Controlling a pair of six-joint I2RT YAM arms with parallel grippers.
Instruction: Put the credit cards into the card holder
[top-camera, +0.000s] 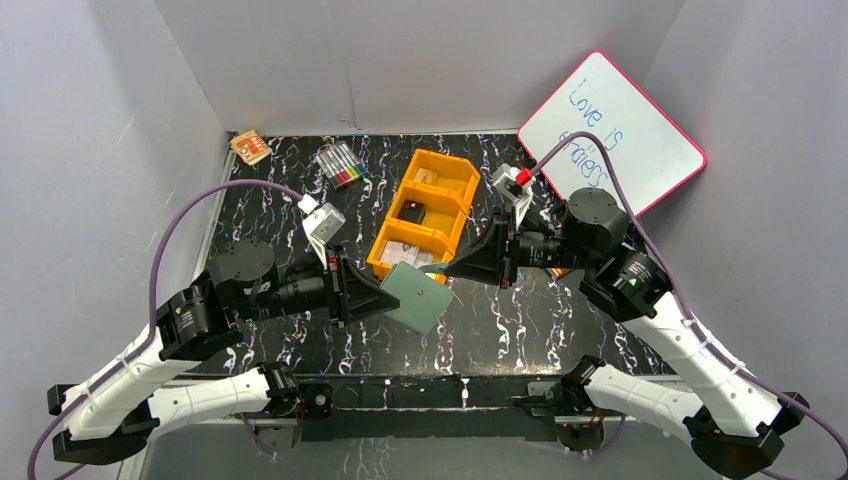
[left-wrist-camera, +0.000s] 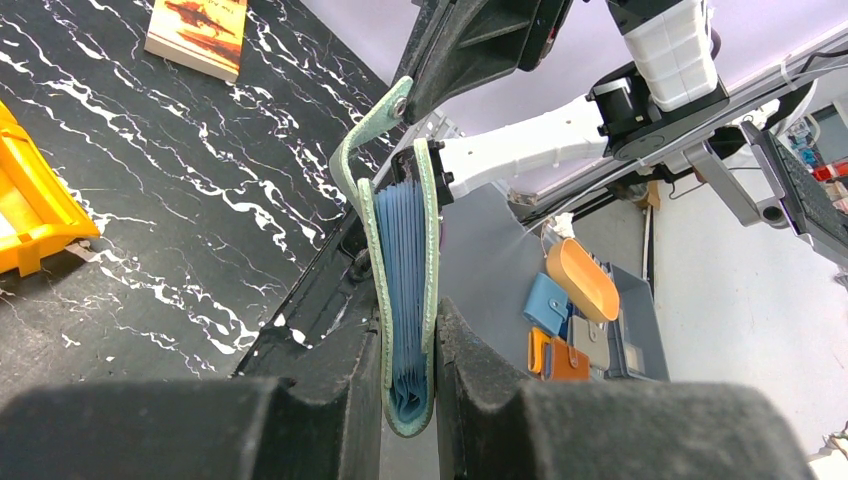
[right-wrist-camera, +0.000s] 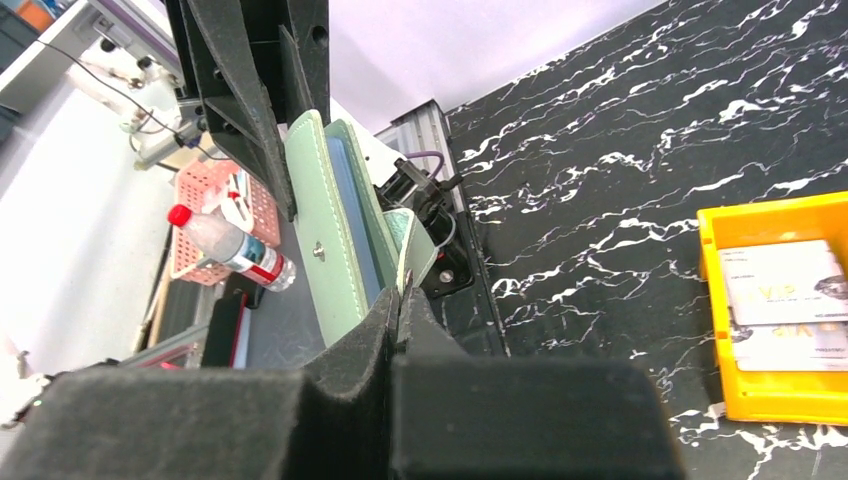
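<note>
The left gripper (left-wrist-camera: 410, 345) clamps the card holder (left-wrist-camera: 404, 240) while the right gripper (right-wrist-camera: 397, 318) pinches its flap (right-wrist-camera: 412, 250). The credit cards (right-wrist-camera: 780, 290) lie in the orange tray (right-wrist-camera: 775, 400), apparently none loaded yet

The card holder (left-wrist-camera: 405, 260) looks like matt sage-green leather (stitching along its edge). The worktop (left-wrist-camera: 200, 200) is glossy black mock marble, the orange tray (left-wrist-camera: 30, 205) smooth shiny plastic, and the fingers (left-wrist-camera: 300, 420) dull black plastic.
</note>
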